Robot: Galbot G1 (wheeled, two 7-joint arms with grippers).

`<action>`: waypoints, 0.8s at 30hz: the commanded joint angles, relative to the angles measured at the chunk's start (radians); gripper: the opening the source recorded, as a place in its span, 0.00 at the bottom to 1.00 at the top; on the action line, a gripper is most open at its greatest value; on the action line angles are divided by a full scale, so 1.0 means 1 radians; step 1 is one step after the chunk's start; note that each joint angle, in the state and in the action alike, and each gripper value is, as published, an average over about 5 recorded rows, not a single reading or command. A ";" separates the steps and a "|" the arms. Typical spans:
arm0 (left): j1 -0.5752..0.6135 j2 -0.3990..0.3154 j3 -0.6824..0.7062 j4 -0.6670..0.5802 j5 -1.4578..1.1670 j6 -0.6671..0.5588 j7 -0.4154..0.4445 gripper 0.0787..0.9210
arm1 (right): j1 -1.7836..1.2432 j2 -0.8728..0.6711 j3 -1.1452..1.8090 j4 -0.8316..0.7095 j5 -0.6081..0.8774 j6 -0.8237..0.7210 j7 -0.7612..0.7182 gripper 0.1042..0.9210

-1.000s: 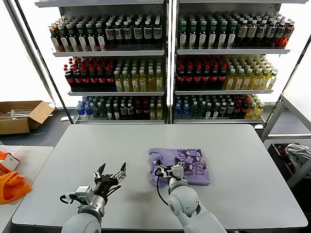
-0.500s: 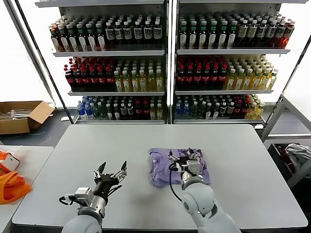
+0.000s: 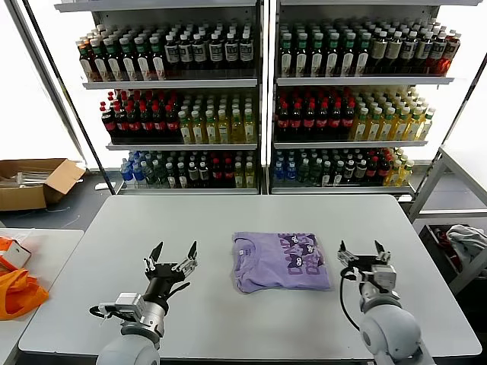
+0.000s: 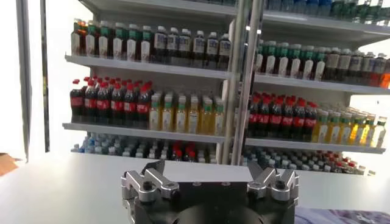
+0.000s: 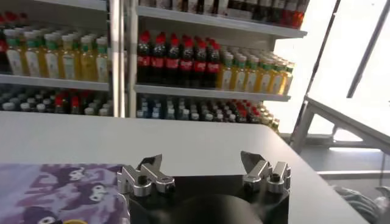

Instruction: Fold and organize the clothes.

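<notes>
Moved: right gripper (image 3: 364, 252) has left the shirt (image 3: 280, 261) and swung out to its right side; a second ago it sat on the shirt's left front part. Left gripper (image 3: 172, 256) is almost unchanged.
Shirt: lavender, folded into a neat rectangle, flat on the grey worktop (image 3: 228, 220), about centre. Dark purple print faces up on its right half; white neck label near the left far corner.
Right gripper: hovers just off the shirt's right edge, not touching it. Jaws spread wide, nothing in them. Wrist view shows the print (image 5: 61, 192) beside the gripper (image 5: 204, 165).
Left gripper: hovers over bare worktop, well left of the shirt, jaws spread, empty (image 4: 210, 175).
Background: drink shelves (image 3: 262, 99) behind the worktop; cardboard box (image 3: 34, 181) on the floor, far left.
</notes>
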 commanded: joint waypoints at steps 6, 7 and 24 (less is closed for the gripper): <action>0.023 0.013 -0.046 0.013 0.045 -0.066 0.016 0.88 | -0.108 -0.038 0.164 0.082 0.007 0.003 -0.019 0.88; 0.023 0.012 -0.046 0.013 0.032 -0.065 0.012 0.88 | -0.105 -0.038 0.163 0.081 0.008 0.002 -0.019 0.88; 0.113 -0.081 -0.060 -0.042 0.072 -0.068 0.047 0.88 | -0.076 -0.047 0.127 0.069 0.007 0.001 -0.013 0.88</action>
